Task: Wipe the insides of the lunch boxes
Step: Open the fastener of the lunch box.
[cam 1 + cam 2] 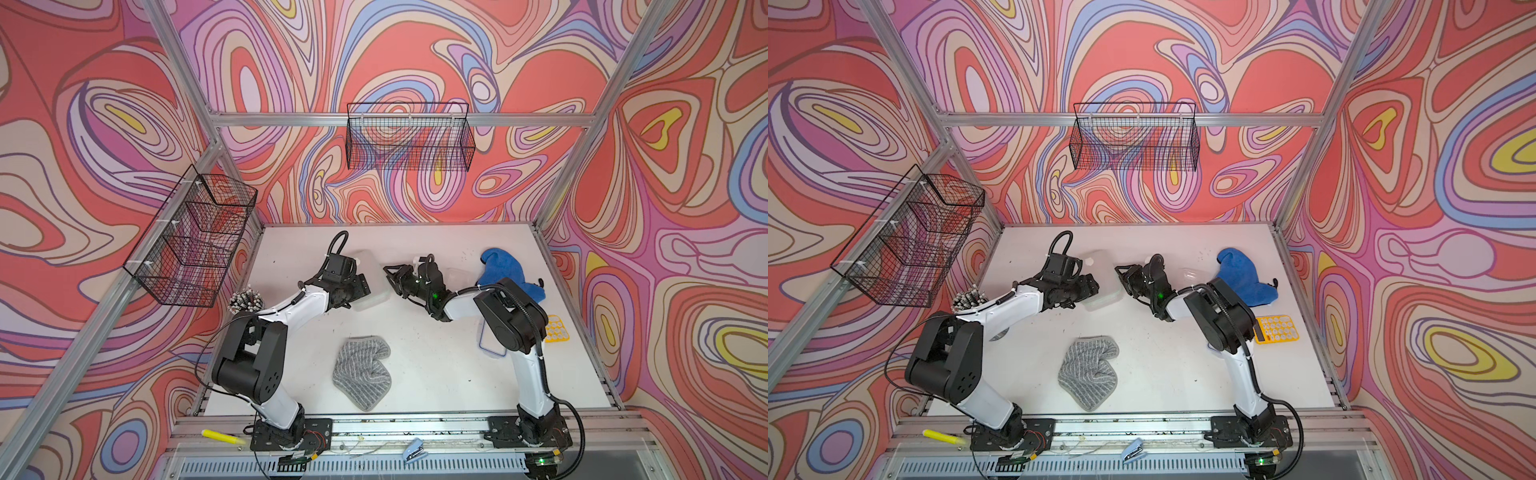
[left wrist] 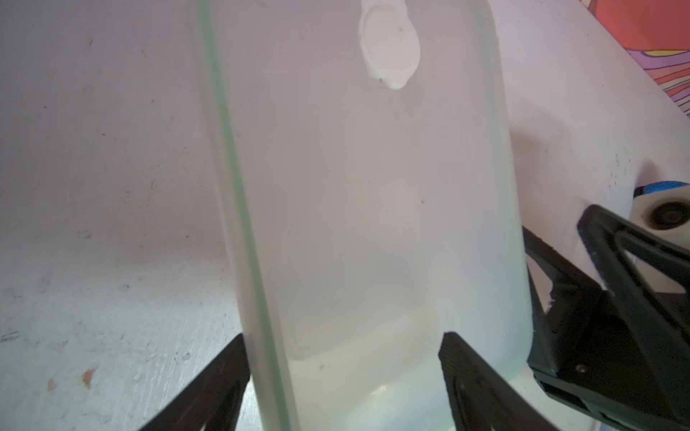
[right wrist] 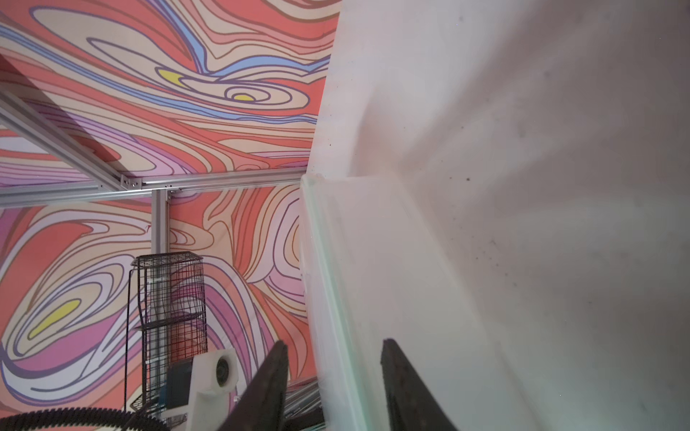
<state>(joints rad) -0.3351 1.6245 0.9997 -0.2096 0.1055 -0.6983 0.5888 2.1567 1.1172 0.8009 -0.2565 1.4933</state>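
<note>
The large lunch box (image 1: pixel 377 293) lies on the bench (image 1: pixel 419 345) toward the middle of its far edge, between the two claws. The left gripper (image 2: pixel 341 336) stands wide. One finger (image 2: pixel 224 388) is just outside the box's long, green-tinged rim and the other is over its inside, so it clamps nothing. The right gripper (image 3: pixel 334 343) straddles the rim on the box's other side with its jaws partly spread. A slim gap shows on each side of the wall, so it grips nothing either. The small lunch box (image 1: pixel 461 277) sits behind the right wrist, nearer the far right corner, beside a blue cloth (image 1: pixel 505 266) — touching or not, I cannot tell. A grey cloth (image 1: pixel 361 374) lies crumpled toward the near edge, and a yellow calculator (image 1: pixel 1277 328) lies by the right edge.
</note>
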